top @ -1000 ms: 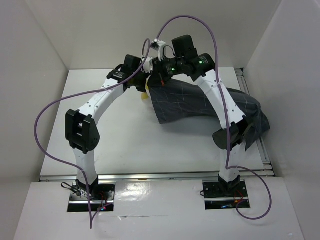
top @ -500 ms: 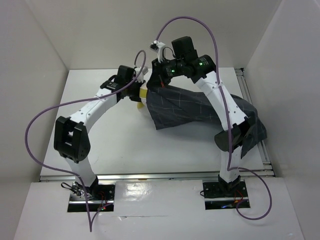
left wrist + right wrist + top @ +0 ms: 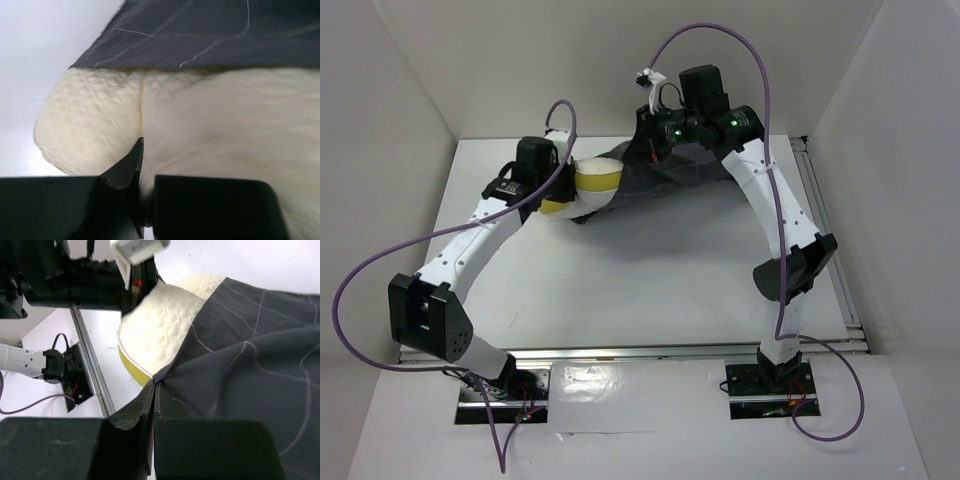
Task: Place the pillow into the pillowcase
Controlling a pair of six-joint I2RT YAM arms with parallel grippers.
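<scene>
The pillowcase point(image 3: 692, 186) lies bunched with its mouth facing my left arm, and it holds most of the pillow point(image 3: 596, 178) — only one quilted cream end with its yellow band juts out of that mouth. My right gripper point(image 3: 155, 386) is clamped on the pillowcase's open edge. My left gripper point(image 3: 142, 150) is pinched into the pillow's exposed end — just outside the pillowcase's mouth.

Bright, even light; soft wrist-view blur
</scene>
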